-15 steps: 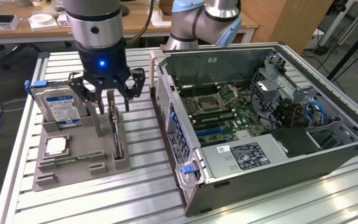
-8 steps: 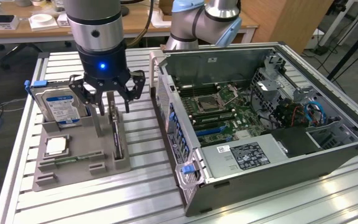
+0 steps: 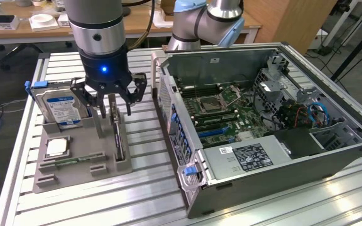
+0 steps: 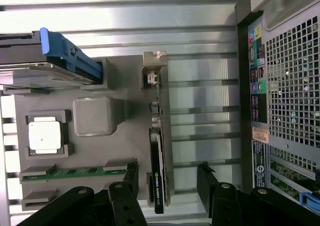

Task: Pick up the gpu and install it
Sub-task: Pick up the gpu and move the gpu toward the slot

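Observation:
The gpu (image 3: 118, 137) is a slim dark card standing on edge in a slot of the grey holder (image 3: 80, 176), its silvery bracket at the far end. My gripper (image 3: 117, 111) hangs just above the card's top edge, open, with one finger on each side and nothing gripped. From the wrist, the gpu (image 4: 158, 172) is a thin dark strip with its bracket toward the hard drive's end of the holder. The gripper (image 4: 168, 178) straddles the card there, and the black fingertips (image 4: 131, 175) stand clear of it.
A silver hard drive (image 3: 58, 108) with a blue label stands in the holder beside the gpu. A processor chip (image 3: 56, 147) and a green memory strip (image 3: 74, 161) lie nearer the front. The open computer case (image 3: 332, 155) with its motherboard (image 3: 222, 123) sits on the exterior view's right.

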Controlling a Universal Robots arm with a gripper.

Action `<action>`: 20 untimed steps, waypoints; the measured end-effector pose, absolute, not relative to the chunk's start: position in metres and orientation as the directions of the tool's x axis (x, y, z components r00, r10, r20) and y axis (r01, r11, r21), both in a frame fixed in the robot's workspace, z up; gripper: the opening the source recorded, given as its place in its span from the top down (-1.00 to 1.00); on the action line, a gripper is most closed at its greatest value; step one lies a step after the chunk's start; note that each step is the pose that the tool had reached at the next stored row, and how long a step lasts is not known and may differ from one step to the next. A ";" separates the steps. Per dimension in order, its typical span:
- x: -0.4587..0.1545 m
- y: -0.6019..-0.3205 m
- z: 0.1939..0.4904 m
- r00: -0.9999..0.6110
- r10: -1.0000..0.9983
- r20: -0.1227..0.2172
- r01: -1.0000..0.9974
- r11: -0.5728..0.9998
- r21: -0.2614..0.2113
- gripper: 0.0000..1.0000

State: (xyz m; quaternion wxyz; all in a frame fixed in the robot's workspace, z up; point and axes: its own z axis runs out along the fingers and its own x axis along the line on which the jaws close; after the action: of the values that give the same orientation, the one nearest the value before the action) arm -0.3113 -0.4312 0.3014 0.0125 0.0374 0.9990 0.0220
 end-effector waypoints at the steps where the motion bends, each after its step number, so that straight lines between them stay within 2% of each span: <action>1: -0.311 -0.431 0.301 -0.997 0.075 -0.023 0.074 0.996 0.045 -0.18; 20: -0.311 -0.432 0.291 -0.997 0.075 -0.023 0.074 0.996 0.045 -0.18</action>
State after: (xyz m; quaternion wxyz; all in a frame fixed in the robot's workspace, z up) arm -0.3113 -0.4322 0.2907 0.0124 0.0374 0.9990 0.0220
